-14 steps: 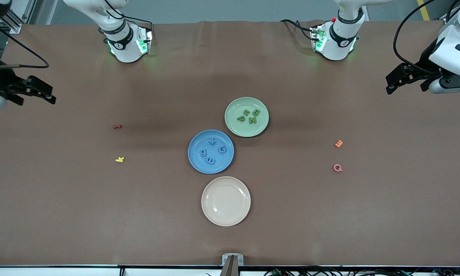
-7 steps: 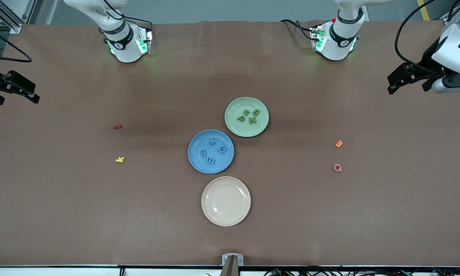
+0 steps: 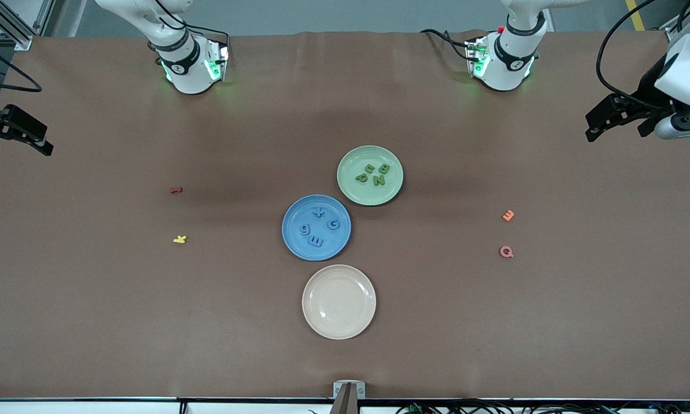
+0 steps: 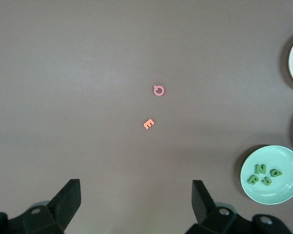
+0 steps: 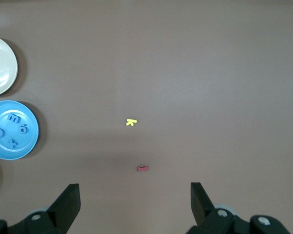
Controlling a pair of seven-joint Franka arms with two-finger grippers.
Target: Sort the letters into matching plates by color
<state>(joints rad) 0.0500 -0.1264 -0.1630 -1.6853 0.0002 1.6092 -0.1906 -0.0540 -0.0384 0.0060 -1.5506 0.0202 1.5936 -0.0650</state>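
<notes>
Left gripper (image 3: 601,122) and right gripper (image 3: 20,135) wide open, empty, raised over opposite table ends.

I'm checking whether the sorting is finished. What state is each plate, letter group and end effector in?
blue plate: holds four blue letters
green plate: holds four green letters
beige plate: empty
red, yellow, orange, pink letters: loose on table
left end effector: open, empty
right end effector: open, empty

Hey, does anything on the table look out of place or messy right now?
Nothing stands out. The blue letters lie in the blue plate, the green letters in the green plate.
</notes>
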